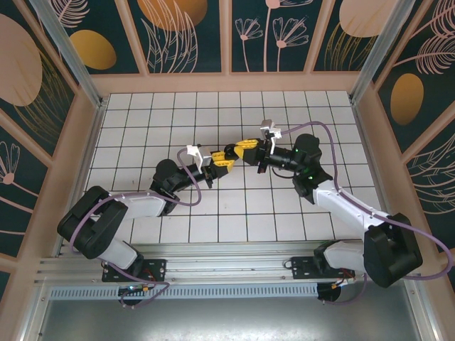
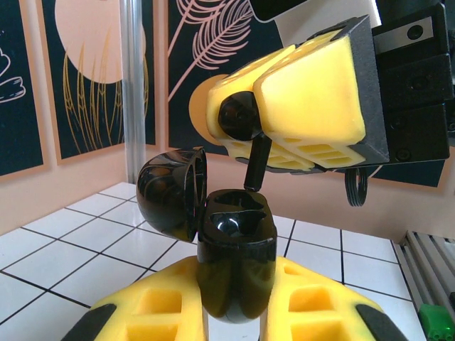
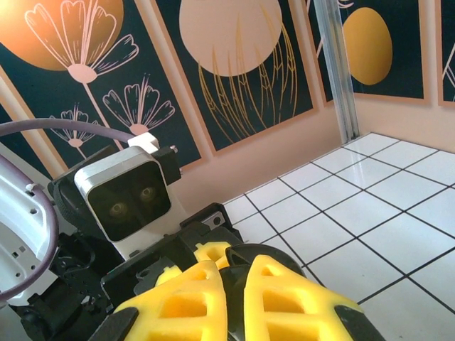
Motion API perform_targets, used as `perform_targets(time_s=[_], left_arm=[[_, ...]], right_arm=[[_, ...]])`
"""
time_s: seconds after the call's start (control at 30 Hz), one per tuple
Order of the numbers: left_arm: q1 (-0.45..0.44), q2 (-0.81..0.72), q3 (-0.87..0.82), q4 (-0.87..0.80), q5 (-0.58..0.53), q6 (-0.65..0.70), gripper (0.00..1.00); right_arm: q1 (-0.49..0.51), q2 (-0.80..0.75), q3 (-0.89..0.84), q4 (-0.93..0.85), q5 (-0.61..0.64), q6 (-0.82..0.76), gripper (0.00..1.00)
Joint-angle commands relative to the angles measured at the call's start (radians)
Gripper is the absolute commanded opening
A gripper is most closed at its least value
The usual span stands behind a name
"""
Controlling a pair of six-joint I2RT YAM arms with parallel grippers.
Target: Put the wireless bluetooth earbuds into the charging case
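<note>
**Black earbud held stem-down over its open case**

Glossy and black, the earbud (image 2: 242, 118) sits clenched in the right hand (image 2: 259, 92), its round head pinched between the yellow pads (image 2: 313, 92). Its short stem hangs below that hand, long axis close to upright with a slight lean, tip pointing down. Just beneath the tip is the charging case (image 2: 234, 249), shiny black, which the left hand (image 2: 234, 302) is grasping by its lower body. Its domed lid (image 2: 170, 195) stands open to one side. I cannot tell whether tip and case touch. Both hands meet above the white-tiled desk (image 2: 71, 241).
</note>
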Motion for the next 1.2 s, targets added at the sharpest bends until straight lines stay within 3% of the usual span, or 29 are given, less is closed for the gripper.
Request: perform_targets(time_s=[0.0,0.37,0.87,1.0,1.17], left_arm=[[-0.006,-0.017,0.029,0.017,0.02,0.019,0.08],[-0.007,-0.029,0.035,0.012,0.017,0.021,0.08],[-0.006,-0.045,0.038,0.006,0.0,0.034,0.08],[-0.007,-0.051,0.037,0.005,-0.008,0.037,0.08],[-0.006,-0.062,0.034,-0.018,-0.026,0.057,0.08]], right_arm=[[0.015,0.014,0.033,0.035,0.002,-0.001,0.1],[0.022,0.019,0.027,-0.018,0.029,-0.026,0.09],[0.031,0.024,0.016,-0.064,-0.034,-0.022,0.09],[0.031,0.019,0.021,-0.101,0.041,-0.01,0.09],[0.031,-0.003,0.018,-0.105,0.105,0.035,0.2]])
